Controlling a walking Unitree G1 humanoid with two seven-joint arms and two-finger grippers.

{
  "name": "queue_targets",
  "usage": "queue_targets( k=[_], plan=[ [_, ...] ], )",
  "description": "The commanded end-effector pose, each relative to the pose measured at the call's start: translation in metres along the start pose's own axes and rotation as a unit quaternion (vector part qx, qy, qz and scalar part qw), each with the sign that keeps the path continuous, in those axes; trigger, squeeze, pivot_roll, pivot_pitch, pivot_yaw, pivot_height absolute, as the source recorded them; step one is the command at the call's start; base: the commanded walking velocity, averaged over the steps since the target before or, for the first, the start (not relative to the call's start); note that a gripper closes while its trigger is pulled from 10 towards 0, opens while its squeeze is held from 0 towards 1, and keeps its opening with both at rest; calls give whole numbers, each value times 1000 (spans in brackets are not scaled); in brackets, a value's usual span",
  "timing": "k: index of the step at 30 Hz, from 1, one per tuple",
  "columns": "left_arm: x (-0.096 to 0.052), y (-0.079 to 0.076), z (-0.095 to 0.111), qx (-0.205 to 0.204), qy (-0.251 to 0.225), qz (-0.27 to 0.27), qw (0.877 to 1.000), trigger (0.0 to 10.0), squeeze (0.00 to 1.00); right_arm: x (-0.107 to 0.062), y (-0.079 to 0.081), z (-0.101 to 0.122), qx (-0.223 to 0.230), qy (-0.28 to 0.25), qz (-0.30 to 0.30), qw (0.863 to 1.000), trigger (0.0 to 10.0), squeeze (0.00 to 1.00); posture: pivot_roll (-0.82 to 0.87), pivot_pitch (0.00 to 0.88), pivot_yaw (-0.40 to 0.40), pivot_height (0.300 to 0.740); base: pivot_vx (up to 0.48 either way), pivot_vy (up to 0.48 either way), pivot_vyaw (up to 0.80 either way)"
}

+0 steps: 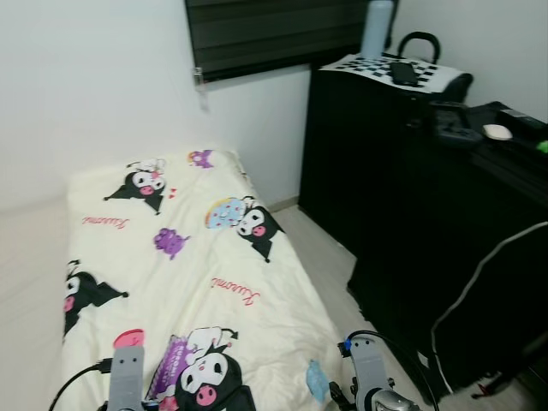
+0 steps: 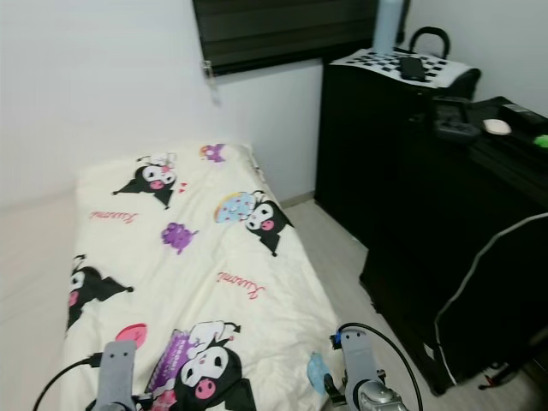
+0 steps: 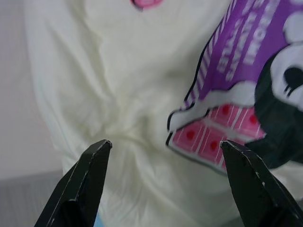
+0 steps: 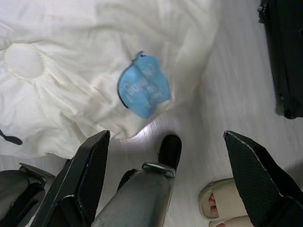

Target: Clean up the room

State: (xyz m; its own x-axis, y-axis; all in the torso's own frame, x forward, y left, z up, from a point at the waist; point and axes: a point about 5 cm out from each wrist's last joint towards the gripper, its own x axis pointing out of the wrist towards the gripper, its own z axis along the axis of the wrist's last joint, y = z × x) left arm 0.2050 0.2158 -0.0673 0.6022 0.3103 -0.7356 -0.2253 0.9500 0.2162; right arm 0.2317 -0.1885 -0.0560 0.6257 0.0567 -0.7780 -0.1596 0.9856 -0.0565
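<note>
A cream cartoon-print blanket point(image 1: 184, 257) runs lengthwise from the bottom centre of the head view up toward the wall at upper left, spread over a floor mattress. Both grippers hang at the bottom edge, fingers apart: the left gripper point(image 3: 165, 182) directly over the blanket's near end, the right gripper point(image 4: 165, 177) over bare floor beside its corner (so the left looks nearer).

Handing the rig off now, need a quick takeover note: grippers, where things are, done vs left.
Left gripper: open, empty, low over the near end of the cream cartoon-print blanket.
Right gripper: open, empty, over the floor at the blanket's near right corner.
Blanket lies spread flat on the mattress; black cabinet to the right carries small items on top.
A person's slippered foot is close to the right gripper.
Done: nothing visible. Left: the cleanup.
</note>
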Motion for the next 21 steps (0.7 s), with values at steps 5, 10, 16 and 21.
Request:
queue_targets(
  k=[5, 10, 16, 21],
  plan=[
    [-4, -9, -16, 26, 34, -30, 999, 10000, 0, -1, -1, -12, 3, 16, -9, 1000, 10000, 0, -48, 62, -18, 740, 0, 0, 738],
    [-7, -8, -35, 54, 65, -56, 995, 10000, 0, -4, -2, -30, 68, 43, -22, 997, 10000, 0, -47, 52, -19, 740, 0, 0, 738],
    [-15, -7, -61, 65, 102, -88, 989, 10000, 0, -8, 2, -54, 104, 82, -29, 991, 10000, 0, -23, 53, -29, 740, 0, 0, 714],
    [-16, -7, -65, 76, 108, -97, 987, 10000, 0, -10, 2, -62, 93, 97, -34, 990, 10000, 0, -16, 54, -30, 740, 0, -363, 705]
  ],
)
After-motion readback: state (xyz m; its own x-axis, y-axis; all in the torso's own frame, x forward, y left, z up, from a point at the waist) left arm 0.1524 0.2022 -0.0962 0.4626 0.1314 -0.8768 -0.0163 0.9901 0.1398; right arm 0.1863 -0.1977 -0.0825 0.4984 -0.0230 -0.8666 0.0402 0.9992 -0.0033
